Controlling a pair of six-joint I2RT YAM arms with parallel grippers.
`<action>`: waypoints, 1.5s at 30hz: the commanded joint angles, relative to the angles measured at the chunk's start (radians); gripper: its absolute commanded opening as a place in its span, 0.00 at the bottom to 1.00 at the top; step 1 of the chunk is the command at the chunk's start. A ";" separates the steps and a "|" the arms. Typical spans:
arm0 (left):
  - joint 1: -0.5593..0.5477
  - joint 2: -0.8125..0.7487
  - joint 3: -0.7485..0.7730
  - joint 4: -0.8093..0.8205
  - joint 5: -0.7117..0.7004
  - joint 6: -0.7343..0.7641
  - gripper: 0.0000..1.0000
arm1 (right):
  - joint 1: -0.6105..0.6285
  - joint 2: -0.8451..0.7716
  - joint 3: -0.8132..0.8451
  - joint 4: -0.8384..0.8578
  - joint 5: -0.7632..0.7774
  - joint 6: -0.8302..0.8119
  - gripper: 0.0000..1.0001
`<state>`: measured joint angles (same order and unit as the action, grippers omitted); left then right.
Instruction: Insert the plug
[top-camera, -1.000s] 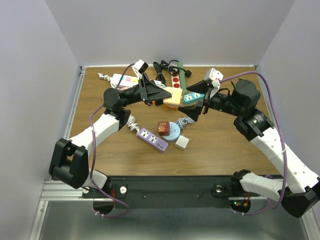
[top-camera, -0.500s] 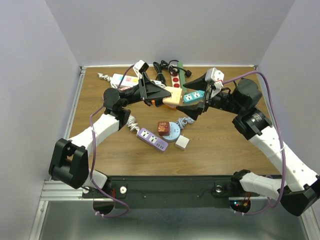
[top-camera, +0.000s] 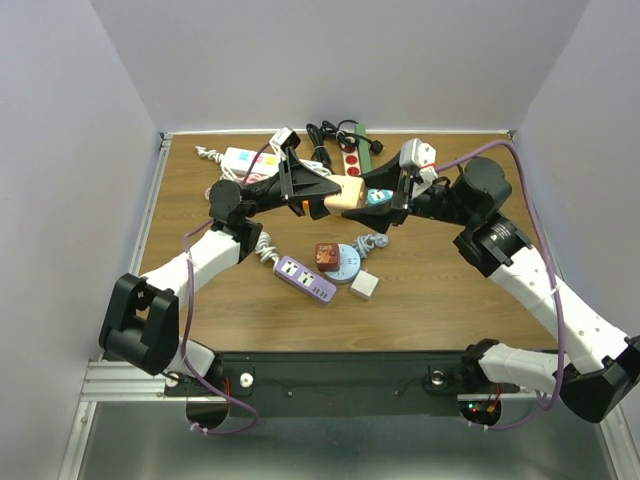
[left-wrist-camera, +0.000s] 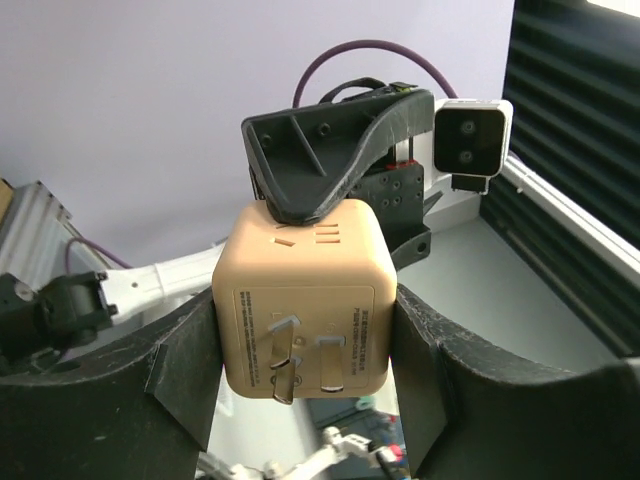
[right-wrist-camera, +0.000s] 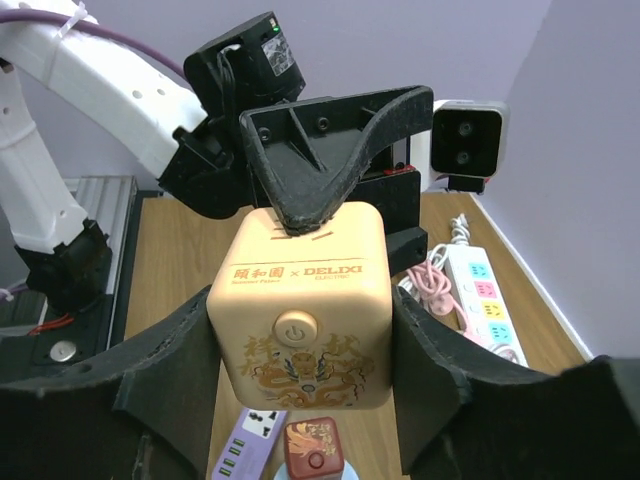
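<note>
Wood bench (top-camera: 450, 290) was strewn w/ power strips (top-camera: 304, 279). Beige adapter cube (top-camera: 346, 193), judged rigid, light & slick, was clamped on flat sides by left jaws, apparently by right jaws too.

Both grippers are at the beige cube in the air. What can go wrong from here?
1. The left gripper and the right gripper both appear to clamp the beige cube adapter, on crossed sides. If the arms move unevenly, it may twist or slip out.
2. If it drops, it could land on the clutter on the table, such as the purple power strip or the red cube.
</note>
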<state>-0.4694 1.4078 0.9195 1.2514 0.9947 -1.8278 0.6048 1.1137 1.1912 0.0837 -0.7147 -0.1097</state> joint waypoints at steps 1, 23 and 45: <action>-0.014 0.008 -0.010 0.229 0.021 -0.036 0.00 | 0.012 0.012 0.054 0.071 0.011 0.039 0.34; 0.192 0.062 -0.039 -0.162 0.007 0.506 0.99 | 0.009 0.040 0.022 -0.177 0.385 -0.031 0.01; 0.112 0.091 0.019 -1.172 -0.376 1.357 0.94 | 0.009 0.397 0.128 -0.691 0.356 -0.197 0.00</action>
<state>-0.3359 1.4956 0.9527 0.1165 0.6220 -0.5537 0.6102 1.4975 1.2602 -0.5549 -0.3210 -0.2520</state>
